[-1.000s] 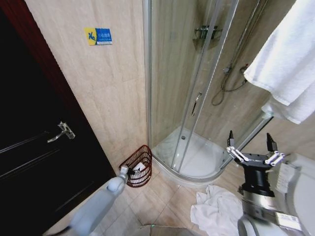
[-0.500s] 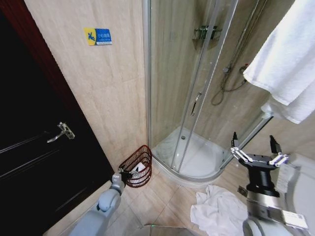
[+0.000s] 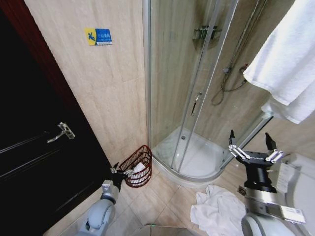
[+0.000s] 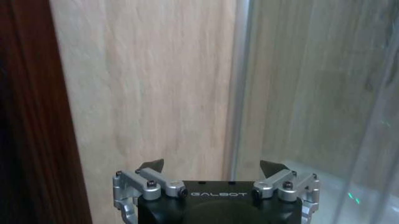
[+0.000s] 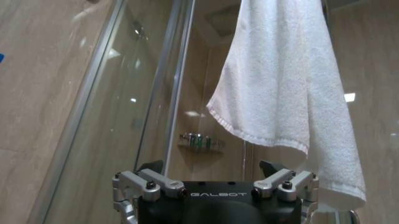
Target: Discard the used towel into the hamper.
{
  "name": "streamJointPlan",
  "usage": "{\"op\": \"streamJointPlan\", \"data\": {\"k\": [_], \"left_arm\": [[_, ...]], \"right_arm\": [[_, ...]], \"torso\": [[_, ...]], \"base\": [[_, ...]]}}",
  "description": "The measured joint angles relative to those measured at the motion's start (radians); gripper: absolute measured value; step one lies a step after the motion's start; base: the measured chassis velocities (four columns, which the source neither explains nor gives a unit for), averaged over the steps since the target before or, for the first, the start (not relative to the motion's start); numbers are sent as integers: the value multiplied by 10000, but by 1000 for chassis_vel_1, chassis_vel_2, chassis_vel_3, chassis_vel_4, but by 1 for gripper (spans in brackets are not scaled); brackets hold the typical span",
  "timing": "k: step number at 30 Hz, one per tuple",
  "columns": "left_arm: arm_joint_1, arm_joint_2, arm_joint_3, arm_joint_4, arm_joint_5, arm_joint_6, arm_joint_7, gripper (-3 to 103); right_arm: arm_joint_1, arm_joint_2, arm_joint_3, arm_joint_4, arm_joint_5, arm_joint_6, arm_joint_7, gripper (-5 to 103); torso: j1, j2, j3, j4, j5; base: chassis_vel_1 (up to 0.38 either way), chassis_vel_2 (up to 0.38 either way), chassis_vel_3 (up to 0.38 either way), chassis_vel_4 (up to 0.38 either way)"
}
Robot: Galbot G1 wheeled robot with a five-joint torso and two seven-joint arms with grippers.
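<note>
GALBOT lettering on both wrist housings.
Left tool [image 3: 122,170] open, empty, beside the hamper [image 3: 137,165]; right tool [image 3: 251,151] open, empty; blue wall sign [image 3: 97,36] unreadable.

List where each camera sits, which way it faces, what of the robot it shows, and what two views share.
Head view: from the robot's head, looking down at the hamper, floor towel, both arms.
Left wrist view: behind the open left pincer, facing the tiled wall.
Right wrist view: behind the open right pincer, facing up at the hanging towel.
Shared: the hanging towel and shower glass also appear from the head.
</note>
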Motion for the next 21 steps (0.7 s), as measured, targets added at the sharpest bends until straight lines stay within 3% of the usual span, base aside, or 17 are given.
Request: {"op": "streamJointPlan", "data": {"k": [8,21], "left_arm": [[619,-1424,-705,-1340,456,-493,369,100],[1486,-1256,-731,-3538,295,276,476,100]], "right_arm": [[55,-35,11,-5,111,-76,-6,100],[144,-123,52,-13,238,-183,6,100]], "torso": [[0,0,0,1,1],[0,0,0,1,1]], "base": [[0,0,0,0],[0,0,0,0]]}}
